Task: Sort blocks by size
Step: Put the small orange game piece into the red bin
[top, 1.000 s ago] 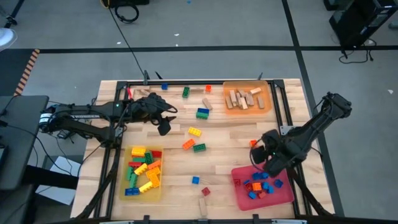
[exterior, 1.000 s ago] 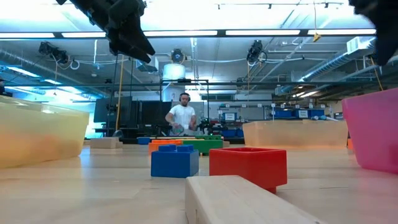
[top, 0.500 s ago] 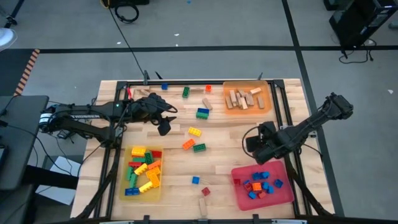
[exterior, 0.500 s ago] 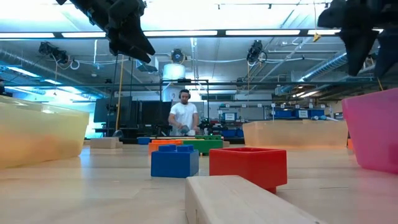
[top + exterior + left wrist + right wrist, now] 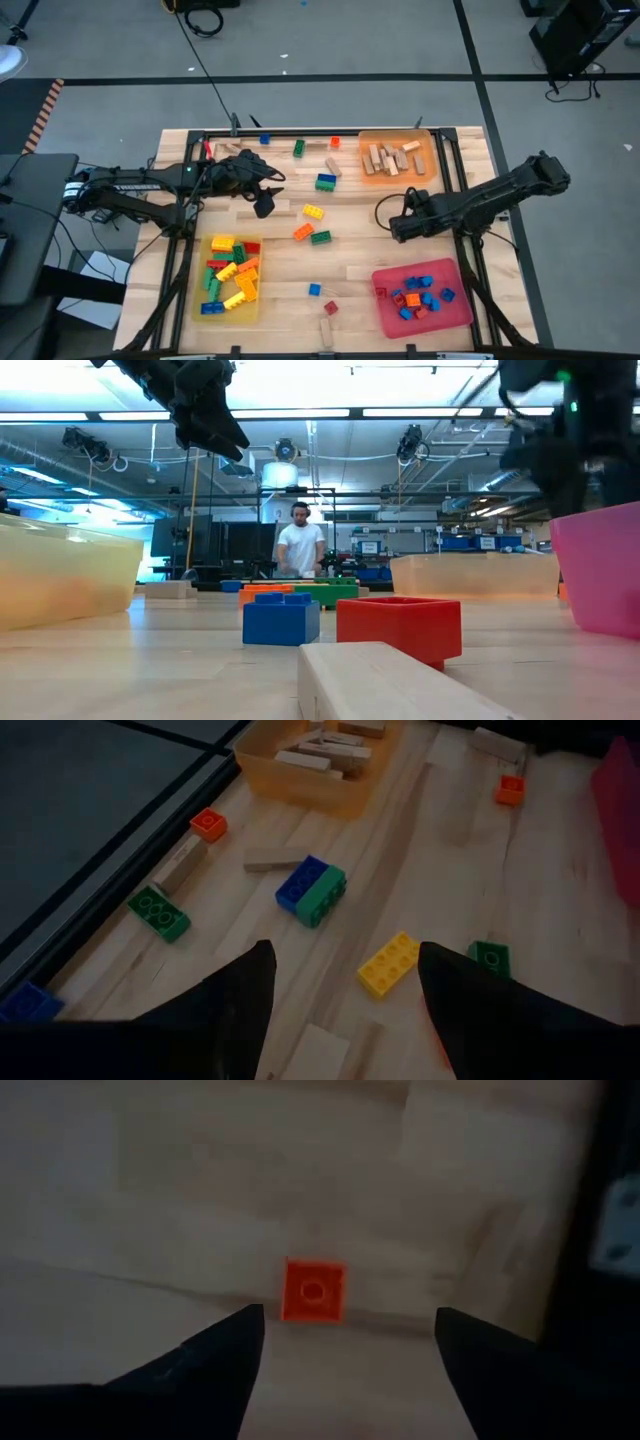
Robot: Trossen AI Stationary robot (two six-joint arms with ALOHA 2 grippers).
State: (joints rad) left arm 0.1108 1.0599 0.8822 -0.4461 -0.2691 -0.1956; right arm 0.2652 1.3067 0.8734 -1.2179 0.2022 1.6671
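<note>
Loose blocks lie flat on the wooden table (image 5: 370,255): a blue-green pair (image 5: 326,182), a yellow one (image 5: 314,211), an orange one (image 5: 302,232), a green one (image 5: 320,237), and small ones near the front. My right gripper (image 5: 394,228) hangs open, pointing down, right of the middle. In its wrist view a small red block (image 5: 314,1290) lies on the table ahead of its fingers (image 5: 345,1315), untouched. The arm hides this block in the high view. My left gripper (image 5: 263,207) waits open above the table's left half, and its wrist view (image 5: 340,955) looks over the yellow block (image 5: 390,963).
A yellow tray (image 5: 205,300) at front left holds several bigger blocks. Wooden pieces fill an orange tray (image 5: 368,172) at the far right. A red tray (image 5: 385,320) at front right holds several small blocks. A person stands beyond the table in the low view (image 5: 298,550).
My right gripper has swung from above the red tray's far edge toward the table's far side and middle. It has sunk a little and now hangs over the small red block. The left arm has kept still.
</note>
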